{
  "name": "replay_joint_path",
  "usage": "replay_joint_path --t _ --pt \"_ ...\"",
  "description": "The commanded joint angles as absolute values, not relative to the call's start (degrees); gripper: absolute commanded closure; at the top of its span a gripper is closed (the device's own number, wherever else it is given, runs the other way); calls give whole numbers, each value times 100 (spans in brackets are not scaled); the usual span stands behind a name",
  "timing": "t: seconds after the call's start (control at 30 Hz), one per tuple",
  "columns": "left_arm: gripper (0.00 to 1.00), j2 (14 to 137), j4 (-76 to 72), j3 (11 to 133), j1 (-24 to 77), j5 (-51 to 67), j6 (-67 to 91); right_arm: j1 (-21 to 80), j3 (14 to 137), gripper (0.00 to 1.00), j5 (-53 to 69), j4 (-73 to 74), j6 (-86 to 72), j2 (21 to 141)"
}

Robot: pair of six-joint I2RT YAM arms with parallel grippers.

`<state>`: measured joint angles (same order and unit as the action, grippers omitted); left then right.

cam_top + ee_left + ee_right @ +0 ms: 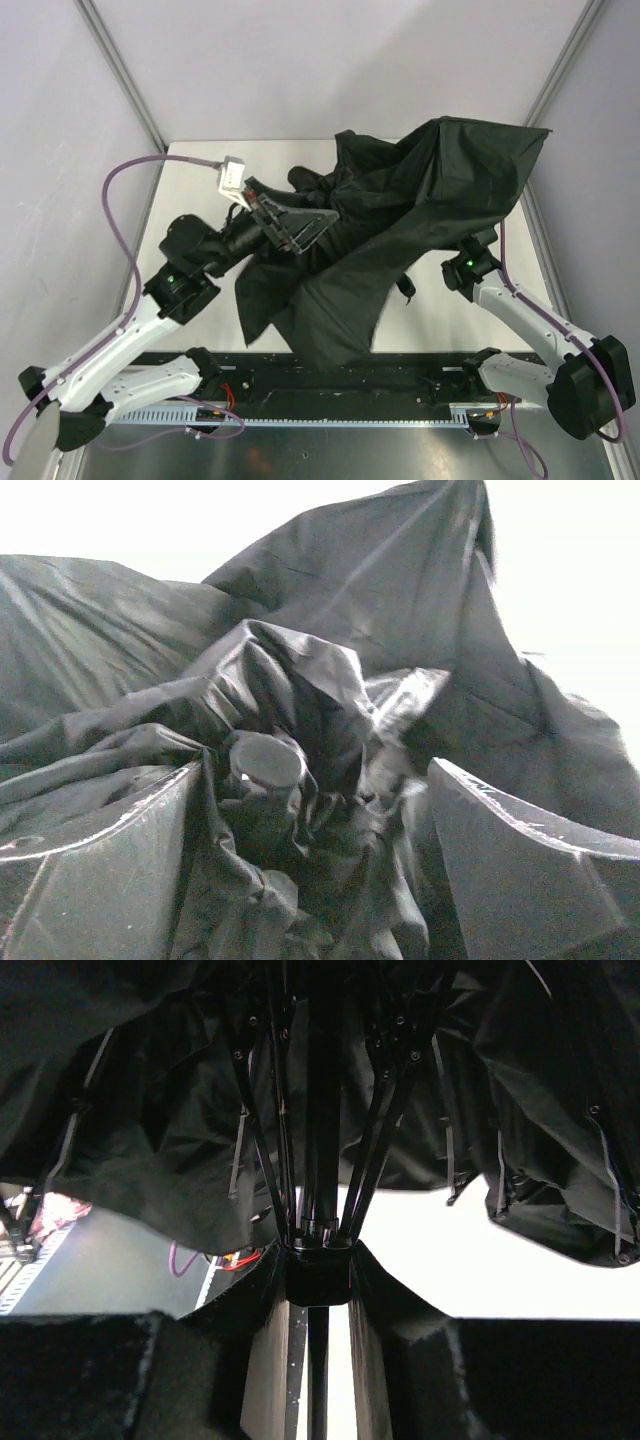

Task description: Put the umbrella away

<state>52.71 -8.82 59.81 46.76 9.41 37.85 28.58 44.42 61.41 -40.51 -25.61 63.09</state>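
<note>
Centrally above the counter [200, 165] the umbrella [400, 220] is held up, half collapsed and not yet bundled. Its canopy [470, 165] is heaped loosely, with one panel raised at the umbrella's far right side and slack folds spilled toward its near left side.

At the umbrella's left side the left end effector [315, 230] is set against the bunched fabric with its jaws spread wide. Nothing is gripped by it. From the left wrist view, a rounded cap [265, 760] at the umbrella's crown is seen between the two fingers, wrapped in creased cloth.

Under the umbrella's right side the right end effector [320, 1290] is hidden beneath the canopy. Its jaws are drawn narrow and closed on the umbrella's frame, just at the runner [320, 1265]. Above it the shaft [320, 1110] is seen rising between the folded ribs [255, 1130], which are gathered close to the shaft.

The step in hand is judged to be the collapsing and gathering of the canopy, with the frame steadied from below. Next, the wide jaws would need to be closed over the crown or the loose fabric beside it, so that the cloth can be pressed in against the ribs. Care is called for, since slack folds could slip out of a grasp or be caught on a rib.
</note>
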Motion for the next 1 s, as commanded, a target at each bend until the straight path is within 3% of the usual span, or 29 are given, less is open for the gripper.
replay_joint_path --t 0.0,0.17,0.47,0.73,0.97 --pt "3 4635 -901 5811 4711 942 3875 2864 4572 100 6333 -5113 -2844 6259" --pt "1 4554 -717 5907 4707 830 3846 2867 4570 100 6516 -5408 -3161 6256" --pt "1 5643 -964 6548 4786 1511 4136 2971 4570 100 6478 -5682 -3380 6316" --pt "1 6017 -1281 6612 5039 1437 3992 3036 4566 100 6440 -5651 -3255 6373" --pt "1 4862 -937 5913 5048 238 3653 2696 4562 100 5796 -4957 -2901 5920"
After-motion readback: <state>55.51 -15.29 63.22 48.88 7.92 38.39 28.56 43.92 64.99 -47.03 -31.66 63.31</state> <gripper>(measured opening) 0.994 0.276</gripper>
